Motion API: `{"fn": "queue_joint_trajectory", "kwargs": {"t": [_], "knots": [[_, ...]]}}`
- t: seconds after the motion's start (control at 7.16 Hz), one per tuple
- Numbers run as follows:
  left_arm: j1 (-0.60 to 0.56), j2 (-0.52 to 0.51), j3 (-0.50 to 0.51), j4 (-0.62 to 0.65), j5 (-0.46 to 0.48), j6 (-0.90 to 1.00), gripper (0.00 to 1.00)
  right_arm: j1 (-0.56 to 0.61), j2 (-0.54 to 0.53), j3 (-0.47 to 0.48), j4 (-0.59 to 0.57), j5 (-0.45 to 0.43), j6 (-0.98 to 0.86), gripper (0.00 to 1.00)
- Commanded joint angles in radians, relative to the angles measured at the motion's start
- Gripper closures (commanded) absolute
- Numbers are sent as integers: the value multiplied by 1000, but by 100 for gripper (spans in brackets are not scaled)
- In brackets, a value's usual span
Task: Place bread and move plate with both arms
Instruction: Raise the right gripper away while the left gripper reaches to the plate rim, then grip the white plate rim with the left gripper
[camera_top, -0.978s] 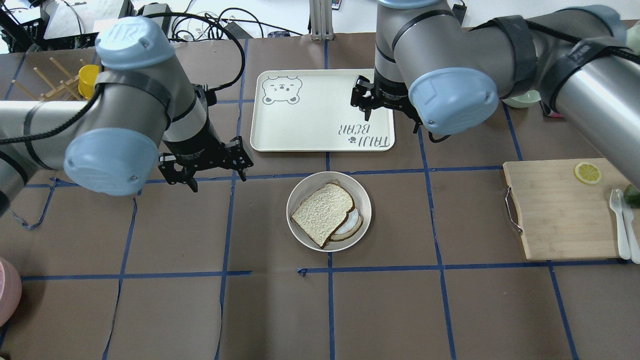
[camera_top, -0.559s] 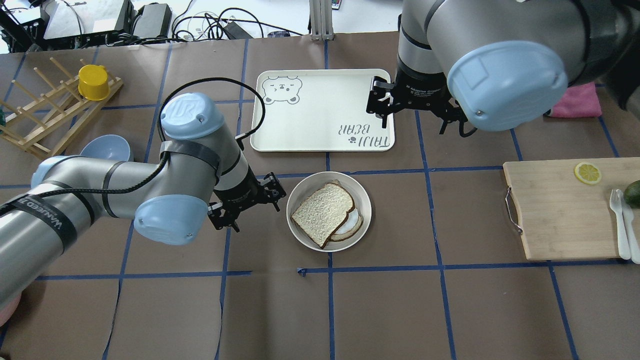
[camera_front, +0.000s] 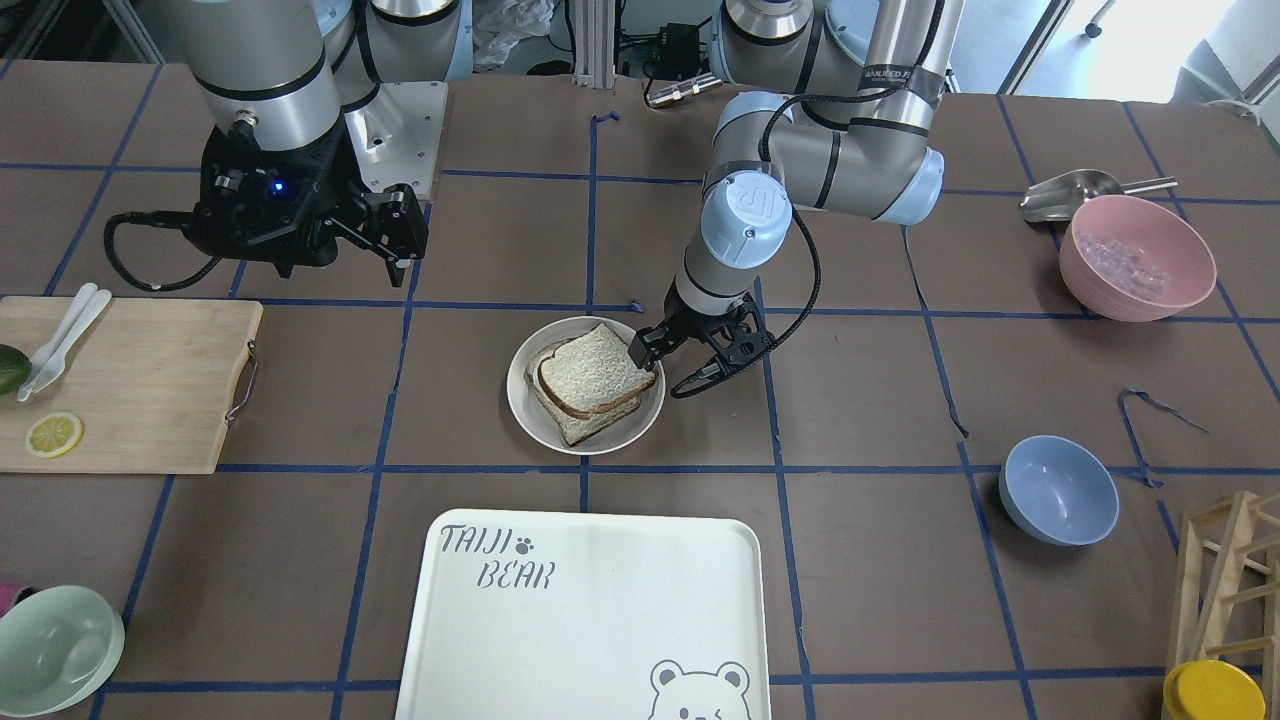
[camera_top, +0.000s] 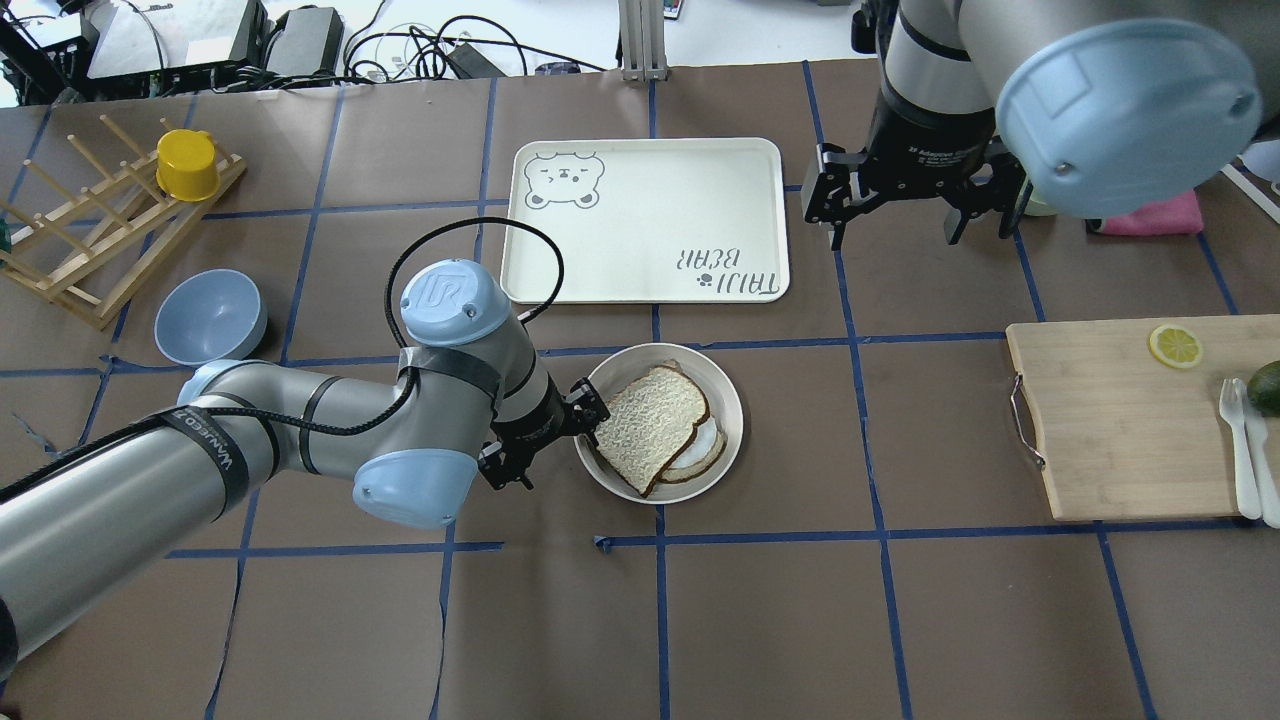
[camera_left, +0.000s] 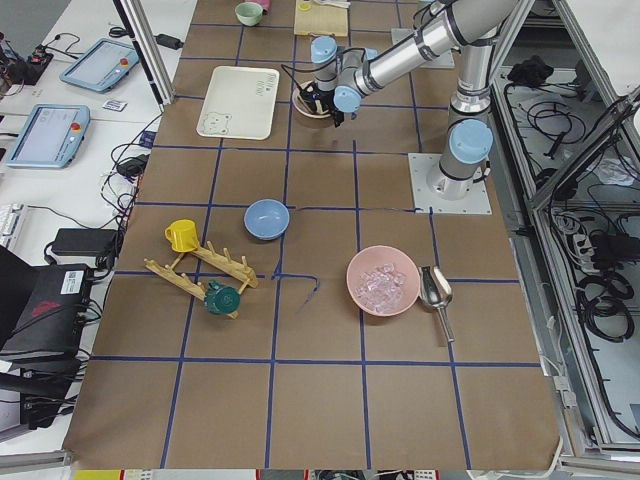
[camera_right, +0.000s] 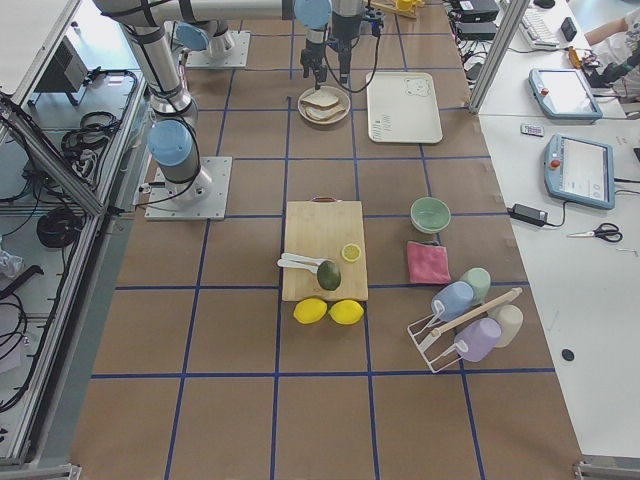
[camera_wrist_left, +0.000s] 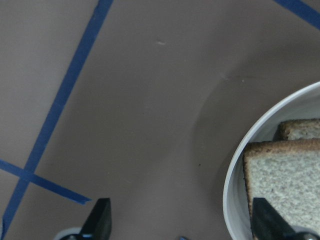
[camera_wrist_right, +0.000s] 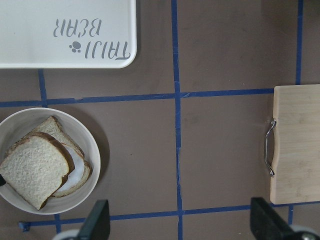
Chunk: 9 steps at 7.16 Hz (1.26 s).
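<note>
The plate (camera_top: 728, 388) sits at mid-table. On it the plain bread (camera_top: 648, 426) lies on top of a second slice that shows egg white (camera_top: 706, 443). My left gripper (camera_top: 545, 443) is open and low at the plate's left rim. One finger is over the bread's edge and the other is over the table. In the left wrist view the rim (camera_wrist_left: 234, 176) lies between the open fingers. My right gripper (camera_top: 905, 215) is open and empty, high up to the right of the tray. Its wrist view shows the plate (camera_wrist_right: 93, 156) and the bread (camera_wrist_right: 34, 170) below.
A white bear-printed tray (camera_top: 645, 220) lies behind the plate. A wooden cutting board (camera_top: 1120, 430) with a lemon slice, cutlery and an avocado is at the right. A blue bowl (camera_top: 210, 317) and a wooden rack with a yellow cup (camera_top: 186, 165) are at the left. A pink bowl (camera_front: 1137, 255) is there too.
My left arm has swung down and right, bringing its open gripper to the plate's left rim. My right gripper has moved right, off the tray. Plate and bread have not moved.
</note>
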Motion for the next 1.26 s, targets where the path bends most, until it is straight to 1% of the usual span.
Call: {"fn": "queue_joint_trajectory", "kwargs": {"t": [0.0,0.14,0.28,0.56,0.7,1.12], "knots": [[-8,-37,-1,39,-2,4,56,-17,-14,-1,-9,5,-63,0],[-8,-42,0,41,-2,7,79,-18,-17,-2,-2,12,-64,0],[-8,-44,3,47,-2,9,100,-18,-17,-2,-2,12,-66,0],[-8,-44,11,58,-2,13,100,-18,-29,-13,0,14,-64,0],[-7,-37,17,99,-2,21,100,-20,-28,-11,0,12,-64,0],[7,-1,35,118,-6,140,100,-21,-29,-13,0,12,-64,0]]}}
